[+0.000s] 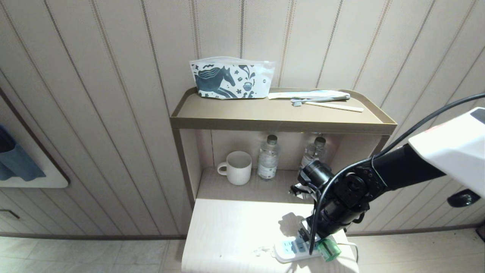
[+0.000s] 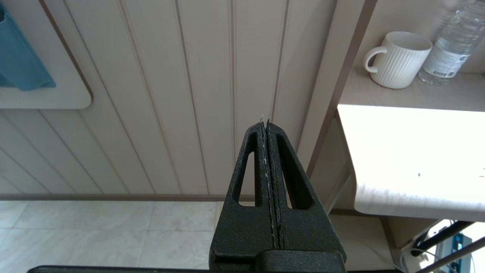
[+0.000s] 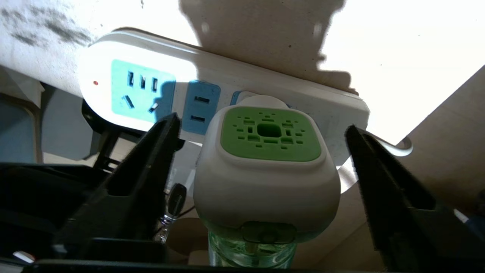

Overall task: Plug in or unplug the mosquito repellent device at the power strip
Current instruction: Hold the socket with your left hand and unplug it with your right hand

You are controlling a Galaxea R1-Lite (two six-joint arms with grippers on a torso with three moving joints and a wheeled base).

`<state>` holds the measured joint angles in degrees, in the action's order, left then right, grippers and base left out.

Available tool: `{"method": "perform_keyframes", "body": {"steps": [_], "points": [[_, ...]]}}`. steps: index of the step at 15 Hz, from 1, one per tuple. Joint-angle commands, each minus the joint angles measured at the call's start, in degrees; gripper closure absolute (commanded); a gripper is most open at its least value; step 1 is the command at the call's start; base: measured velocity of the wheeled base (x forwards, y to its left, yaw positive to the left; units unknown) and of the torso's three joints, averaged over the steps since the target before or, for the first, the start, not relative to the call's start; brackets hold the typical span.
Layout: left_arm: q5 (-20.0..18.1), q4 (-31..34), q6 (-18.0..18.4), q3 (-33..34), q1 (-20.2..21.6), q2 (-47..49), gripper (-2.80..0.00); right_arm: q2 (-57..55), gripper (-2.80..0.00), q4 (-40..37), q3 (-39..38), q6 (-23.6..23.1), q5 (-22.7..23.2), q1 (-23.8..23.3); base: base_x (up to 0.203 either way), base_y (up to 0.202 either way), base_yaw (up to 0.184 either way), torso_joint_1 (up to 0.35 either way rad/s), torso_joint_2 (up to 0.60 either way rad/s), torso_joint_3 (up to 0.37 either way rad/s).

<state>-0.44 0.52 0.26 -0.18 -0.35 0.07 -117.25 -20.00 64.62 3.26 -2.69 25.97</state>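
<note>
The white power strip (image 3: 242, 68) lies at the front right corner of the pale table (image 1: 227, 235), also seen as the power strip (image 1: 293, 250) in the head view. The mosquito repellent device (image 3: 267, 178) has a white head with a green vented face and a translucent green bottle (image 1: 329, 251); its back sits against the strip's end socket. My right gripper (image 3: 261, 125) is open, one finger on either side of the device's head with a gap on both sides. My left gripper (image 2: 265, 125) is shut and empty, off the table's left side, facing the wall.
A white mug (image 1: 238, 167) and two clear water bottles (image 1: 268, 157) stand in the shelf niche behind the table. A printed pouch (image 1: 231, 77) and a toothbrush (image 1: 322, 100) lie on the top shelf. The strip's other sockets (image 3: 140, 91) hold nothing. The panelled wall runs behind.
</note>
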Motion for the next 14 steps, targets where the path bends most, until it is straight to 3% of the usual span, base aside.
{"method": "perform_keyframes", "body": {"steps": [1,10,12,14], "points": [[0.0,0.0,0.0,0.0,0.0,0.0,0.0,0.3,0.0,-0.2,-0.3,-0.1,0.0,0.0,0.0,0.0,0.0,0.0,0.0,0.0],[0.1,0.1,0.4,-0.7,0.0,0.0,0.0,0.5,0.0,0.1,-1.2,-0.2,0.1,0.3,0.0,0.0,0.0,0.0,0.0,0.0],[-0.4,0.5,-0.7,-7.6,0.0,3.9,0.0,1.0,0.0,0.1,-1.2,-0.2,0.1,0.2,0.0,0.0,0.0,0.0,0.0,0.0],[-1.8,0.8,-3.7,-16.5,-0.4,14.7,0.0,1.6,0.0,0.1,-1.2,-0.1,0.1,0.2,0.0,0.0,0.0,0.0,0.0,0.0]]}}
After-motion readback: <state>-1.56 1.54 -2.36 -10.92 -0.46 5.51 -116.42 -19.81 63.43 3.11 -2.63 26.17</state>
